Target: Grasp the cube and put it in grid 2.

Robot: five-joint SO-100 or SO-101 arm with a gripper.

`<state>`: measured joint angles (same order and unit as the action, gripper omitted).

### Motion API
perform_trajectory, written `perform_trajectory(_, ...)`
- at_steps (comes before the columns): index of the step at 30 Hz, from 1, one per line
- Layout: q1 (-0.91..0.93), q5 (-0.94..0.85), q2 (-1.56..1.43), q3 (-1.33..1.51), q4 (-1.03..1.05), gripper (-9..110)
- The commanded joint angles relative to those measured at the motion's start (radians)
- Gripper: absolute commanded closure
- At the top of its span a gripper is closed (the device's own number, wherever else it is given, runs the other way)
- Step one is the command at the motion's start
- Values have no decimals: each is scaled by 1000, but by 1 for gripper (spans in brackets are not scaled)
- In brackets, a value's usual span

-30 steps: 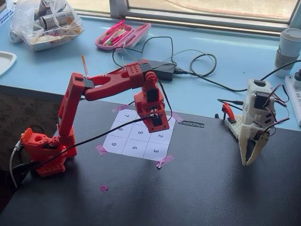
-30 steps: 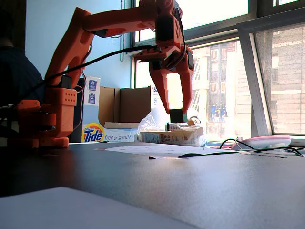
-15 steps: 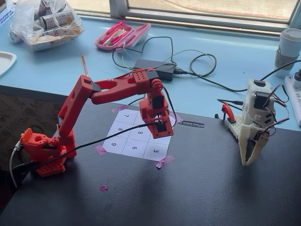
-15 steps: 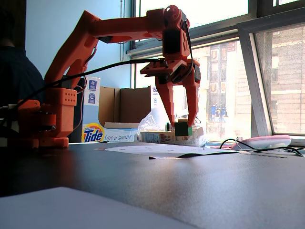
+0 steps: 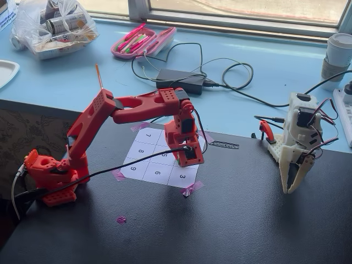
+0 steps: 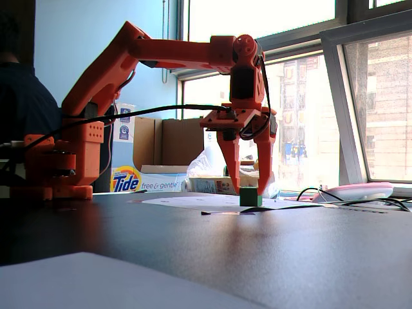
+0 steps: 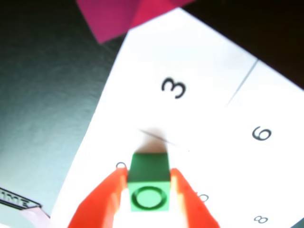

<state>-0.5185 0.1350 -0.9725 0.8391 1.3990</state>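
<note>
We see the red two-fingered hand [image 7: 148, 190] clamped on the small bright green cube [image 7: 149, 183], one finger on either side. In a fixed view the cube [image 6: 250, 197] rests on the white numbered paper sheet [image 6: 193, 201], directly beneath the hand.

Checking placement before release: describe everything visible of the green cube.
The cube is small, bright green, smooth like plastic, with a dark ring on its top face. It sits upright, pinched between the red fingers of the gripper. In the low fixed view its base meets the white paper sheet, just short of the printed 3.
</note>
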Motion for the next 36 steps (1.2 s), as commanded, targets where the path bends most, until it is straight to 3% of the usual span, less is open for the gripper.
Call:
perform_trajectory(1,-9,-14,-3,-43,2,96)
perform_trajectory(12,0,-43,-124,-63,81,78)
perform_trajectory(19,40,-78,-328,-63,175,60)
perform_trajectory(25,118,-129,-595,34,273,60)
perform_trajectory(36,488,-190,-1184,612,227,60)
